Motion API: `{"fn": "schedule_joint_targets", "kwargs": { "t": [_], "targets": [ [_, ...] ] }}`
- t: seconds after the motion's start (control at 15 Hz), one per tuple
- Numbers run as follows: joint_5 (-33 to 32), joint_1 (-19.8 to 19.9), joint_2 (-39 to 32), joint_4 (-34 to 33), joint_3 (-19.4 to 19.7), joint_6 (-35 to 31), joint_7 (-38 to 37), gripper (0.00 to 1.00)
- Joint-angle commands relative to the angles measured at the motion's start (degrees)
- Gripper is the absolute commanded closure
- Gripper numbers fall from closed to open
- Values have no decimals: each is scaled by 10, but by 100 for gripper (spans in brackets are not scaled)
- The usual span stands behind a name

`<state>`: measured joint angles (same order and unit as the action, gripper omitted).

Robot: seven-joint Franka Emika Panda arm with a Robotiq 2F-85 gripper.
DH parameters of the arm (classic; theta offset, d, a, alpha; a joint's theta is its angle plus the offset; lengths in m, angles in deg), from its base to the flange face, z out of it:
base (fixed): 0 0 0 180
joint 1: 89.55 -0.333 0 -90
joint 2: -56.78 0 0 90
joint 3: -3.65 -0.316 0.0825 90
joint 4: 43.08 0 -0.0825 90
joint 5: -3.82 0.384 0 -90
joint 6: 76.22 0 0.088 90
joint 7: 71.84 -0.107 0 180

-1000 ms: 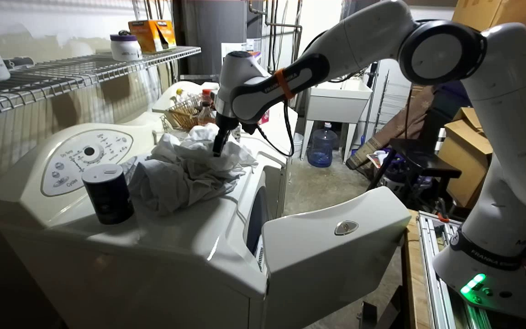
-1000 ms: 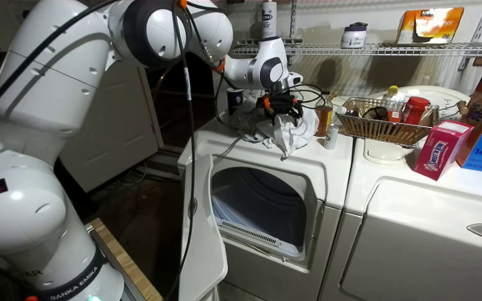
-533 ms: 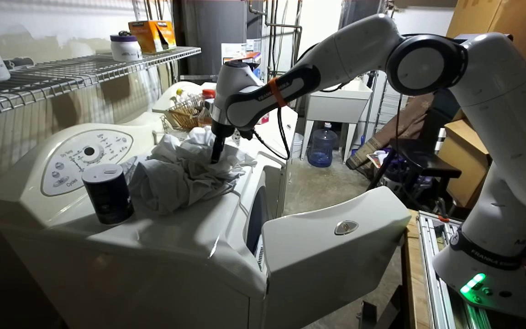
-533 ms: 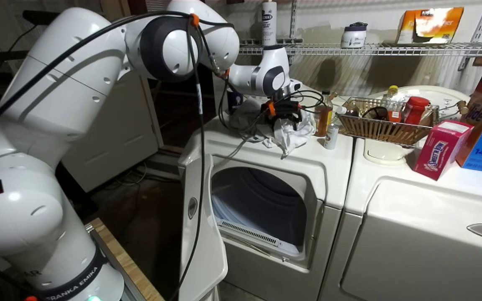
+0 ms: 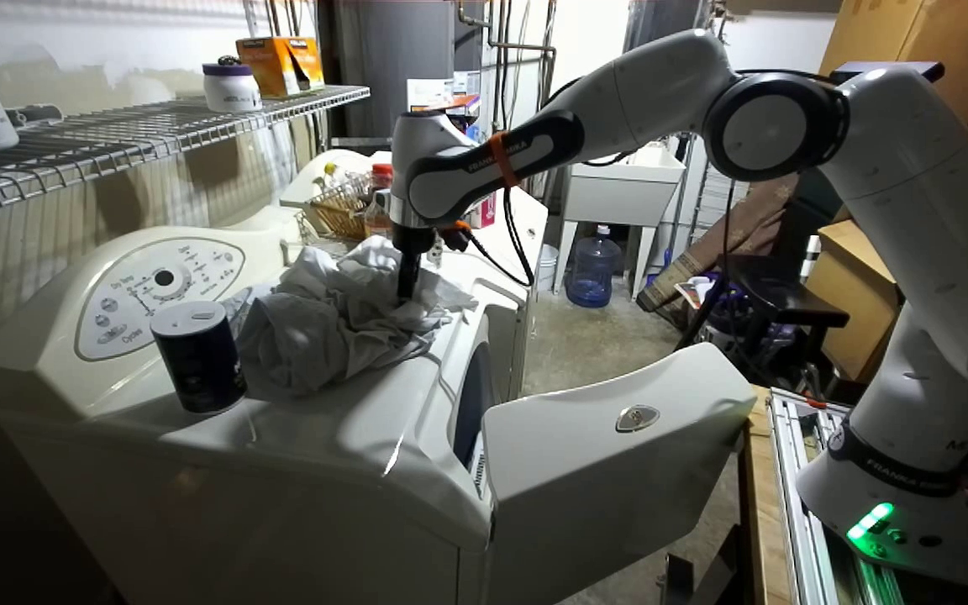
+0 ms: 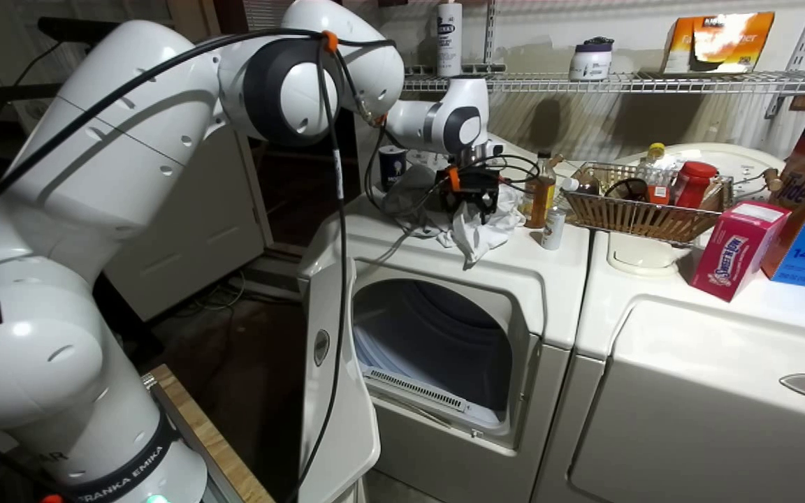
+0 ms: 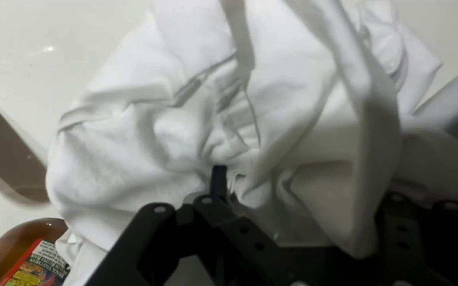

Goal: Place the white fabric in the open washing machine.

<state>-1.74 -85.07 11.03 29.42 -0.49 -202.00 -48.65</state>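
Note:
The white fabric (image 6: 483, 237) lies crumpled on top of the dryer (image 5: 324, 504), near its front edge. Its door (image 5: 618, 454) hangs wide, and the dark drum opening (image 6: 437, 335) faces forward. My gripper (image 6: 470, 213) points down into the fabric from above. In the wrist view the fingers (image 7: 218, 182) stand apart on either side of thick white folds (image 7: 316, 186); the right fingertip is hidden behind cloth. The jaws are partly narrowed, with no firm pinch visible.
A grey-blue cloth (image 5: 291, 344) adjoins the fabric, beside a dark cup (image 5: 201, 361). An amber bottle (image 6: 540, 195) and a small white can (image 6: 553, 229) stand close by. A wire shelf (image 6: 626, 82) runs above; a basket (image 6: 640, 220) sits on the neighbouring machine.
My gripper has come down into the white fabric, and its fingers have drawn somewhat closer together. The fabric's top folds have shifted slightly; the dryer and door have not moved.

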Motion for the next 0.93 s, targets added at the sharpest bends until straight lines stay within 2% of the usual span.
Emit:
{"fn": "schedule_joint_targets", "kwargs": {
  "t": [0.0,0.2,0.4,0.87],
  "targets": [
    [28,1,-7,-35,-10,92,0,60],
    [51,4,-2,-52,-13,156,-11,81],
    [67,4,9,-59,-8,185,-32,99],
    [104,12,95,-10,1,188,-109,98]
  ]
}}
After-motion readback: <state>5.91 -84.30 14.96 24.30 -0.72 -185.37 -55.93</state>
